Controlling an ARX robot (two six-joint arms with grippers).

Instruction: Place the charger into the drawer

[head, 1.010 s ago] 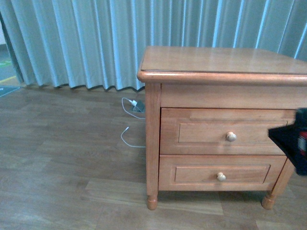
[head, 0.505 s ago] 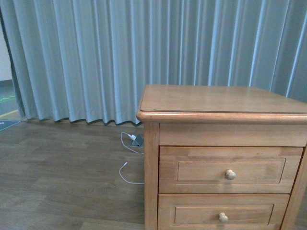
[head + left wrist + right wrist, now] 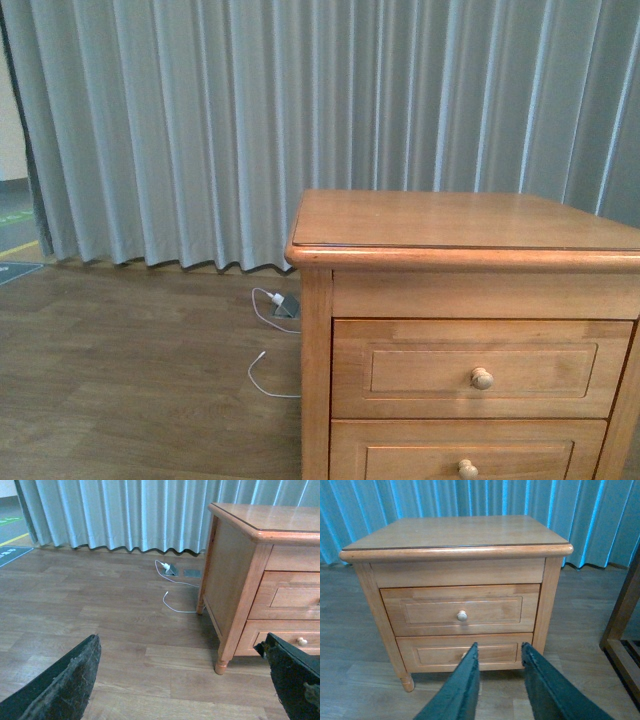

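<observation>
Honey-coloured wooden nightstand (image 3: pixel 470 225) at the right of the front view, standing on a wood-plank floor (image 3: pixel 120 380) before a pale pleated curtain (image 3: pixel 250 120). Top surface bare and glossy. Upper, taller drawer (image 3: pixel 480 368) fully closed, panelled front flush with the frame, one round knob (image 3: pixel 482 378) at its middle. Below it the shorter lower drawer (image 3: pixel 470 462), also closed and partly cut off by the frame edge. On the floor just beside the nightstand's left side, close to the curtain hem, a white-cabled charger (image 3: pixel 277 300) with its thin cord curling forward over the planks; same item visible from the left wrist (image 3: pixel 172 587), near the nightstand's rear leg. Black-cabled charger not located in any view. No arm in the front view. From the left wrist, left gripper (image 3: pixel 180 680) spread wide, dark fingers (image 3: pixel 65 685) far apart at the picture's two lower corners, nothing between them, hanging above bare floor beside the nightstand's corner. From the right wrist, right gripper (image 3: pixel 500 685) parted more narrowly, empty, facing the nightstand front; fingers (image 3: pixel 457 690) overlapping the lower drawer in the picture, upper drawer's knob (image 3: pixel 462 615) just above them in line. Part of another wooden frame (image 3: pixel 622 610) at the edge of the right wrist view, apart from the nightstand.
</observation>
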